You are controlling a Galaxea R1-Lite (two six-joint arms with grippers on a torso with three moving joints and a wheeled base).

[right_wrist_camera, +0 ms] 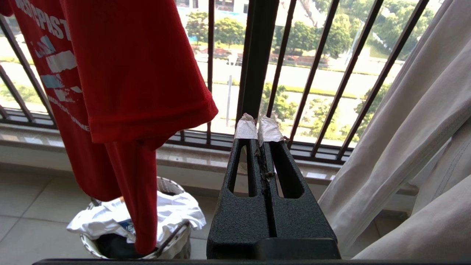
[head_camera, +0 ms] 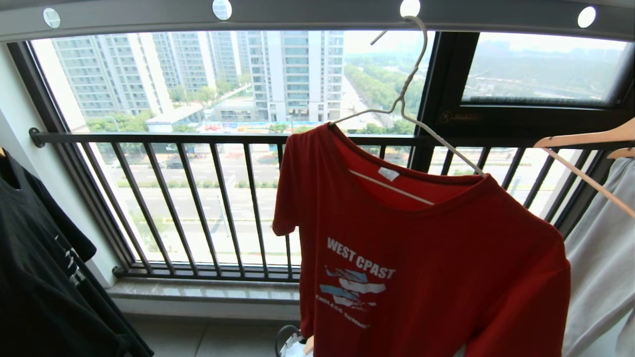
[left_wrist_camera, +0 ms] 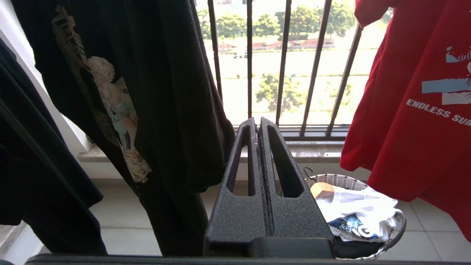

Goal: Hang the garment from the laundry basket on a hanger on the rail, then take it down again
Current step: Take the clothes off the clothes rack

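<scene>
Wrist views show left pincer (left_wrist_camera: 259, 121) and right pincer (right_wrist_camera: 258, 123) pressed together, holding nothing.

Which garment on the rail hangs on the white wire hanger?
The red T-shirt, lettered WEST COAST, in the middle. Its thin white wire hanger hooks into a hole in the rail. The pale grey garment hangs on a wooden hanger.
</scene>
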